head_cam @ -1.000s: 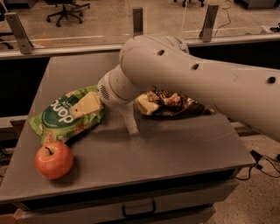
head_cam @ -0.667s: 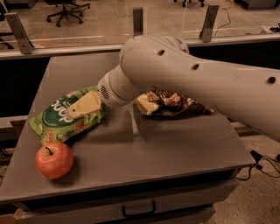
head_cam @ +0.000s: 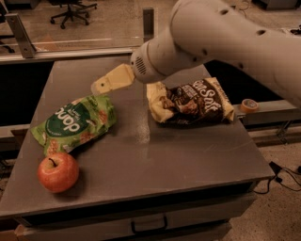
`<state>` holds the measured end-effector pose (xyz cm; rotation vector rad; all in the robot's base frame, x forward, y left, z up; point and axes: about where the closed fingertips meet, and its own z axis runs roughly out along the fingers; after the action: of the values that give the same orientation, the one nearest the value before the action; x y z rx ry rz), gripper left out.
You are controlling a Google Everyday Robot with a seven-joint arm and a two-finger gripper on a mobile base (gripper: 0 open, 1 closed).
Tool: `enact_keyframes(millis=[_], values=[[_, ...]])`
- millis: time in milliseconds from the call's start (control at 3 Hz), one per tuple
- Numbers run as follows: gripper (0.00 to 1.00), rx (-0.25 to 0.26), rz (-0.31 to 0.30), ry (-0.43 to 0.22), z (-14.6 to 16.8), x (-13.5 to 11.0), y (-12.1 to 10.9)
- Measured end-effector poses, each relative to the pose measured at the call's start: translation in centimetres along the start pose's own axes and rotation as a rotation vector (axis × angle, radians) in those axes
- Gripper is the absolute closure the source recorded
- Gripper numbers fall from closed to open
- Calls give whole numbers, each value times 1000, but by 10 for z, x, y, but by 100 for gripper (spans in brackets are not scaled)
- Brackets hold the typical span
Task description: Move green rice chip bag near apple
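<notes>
The green rice chip bag [head_cam: 75, 123] lies flat on the left part of the grey table [head_cam: 155, 155], logo up. The apple [head_cam: 58, 172] stands just in front of it, near the front left corner, close to the bag's lower edge. My gripper [head_cam: 99, 86] hangs above the table, just above and behind the bag's far right corner, apart from it and holding nothing. The white arm [head_cam: 211, 37] reaches in from the upper right.
A larger brown-and-cream bag [head_cam: 190, 103] lies on the right part of the table, under the arm. An orange tape roll [head_cam: 248, 105] sits on a ledge beyond the right edge. A metal rail and an office chair [head_cam: 70, 12] are behind the table.
My gripper was low at the green bag's right end. It has risen and drawn back off the bag. The bag stays on the table beside the apple.
</notes>
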<state>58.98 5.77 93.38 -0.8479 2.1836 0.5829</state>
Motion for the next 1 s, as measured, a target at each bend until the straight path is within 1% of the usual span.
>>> enact_keyframes(millis=[333,667,1000], values=[[0,-16,-83,-66,-51,-37,-35],[0,-28,-233,-123,-99,-74,-47],[0,-3,-329,-189,-132,-107,-43]])
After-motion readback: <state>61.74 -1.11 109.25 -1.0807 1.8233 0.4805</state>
